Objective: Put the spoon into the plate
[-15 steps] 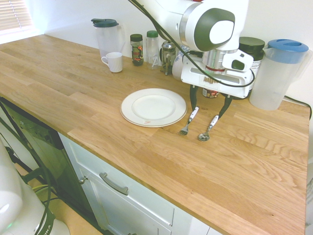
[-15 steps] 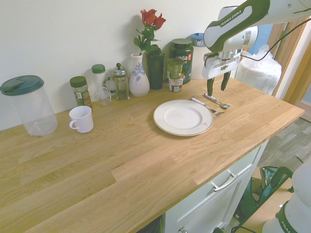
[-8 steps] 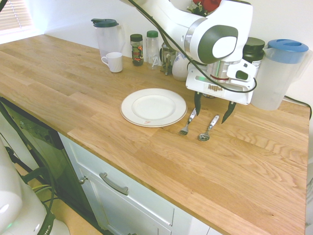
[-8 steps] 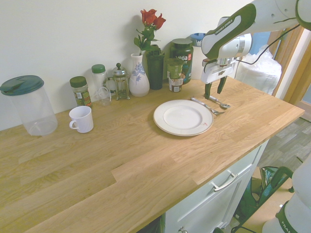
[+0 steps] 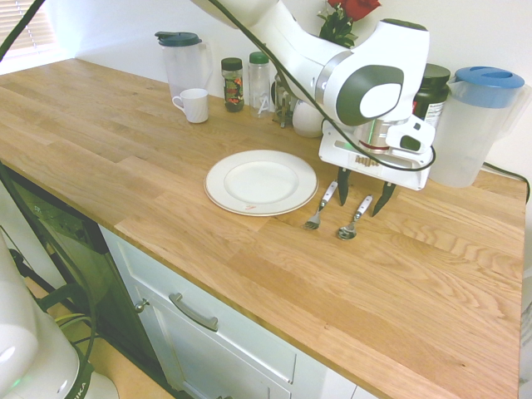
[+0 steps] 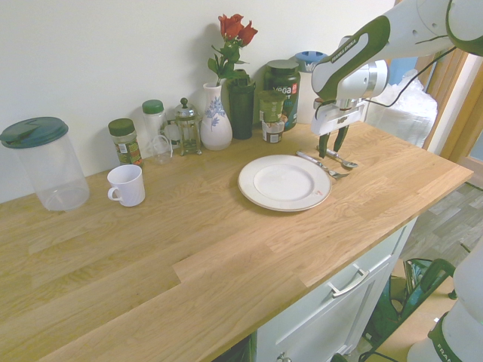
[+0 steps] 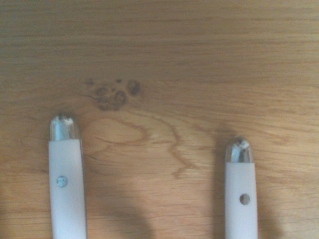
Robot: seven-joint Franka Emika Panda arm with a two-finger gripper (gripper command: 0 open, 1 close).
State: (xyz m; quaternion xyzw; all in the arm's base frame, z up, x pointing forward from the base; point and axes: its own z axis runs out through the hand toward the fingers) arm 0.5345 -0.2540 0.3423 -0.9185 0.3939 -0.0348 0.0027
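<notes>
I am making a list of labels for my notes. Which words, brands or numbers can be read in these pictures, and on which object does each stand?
"vega": on the dark tub by the wall, partly hidden.
Lettering on the arm's green cover: too small to read.
Labels on the small jars: too blurred to read.
Nothing printed shows on the spoon or fork; the small mark on the plate is too small to read.

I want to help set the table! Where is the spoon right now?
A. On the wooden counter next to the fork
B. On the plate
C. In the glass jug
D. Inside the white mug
A: the spoon lies flat on the counter beside the fork, off the plate.
</notes>
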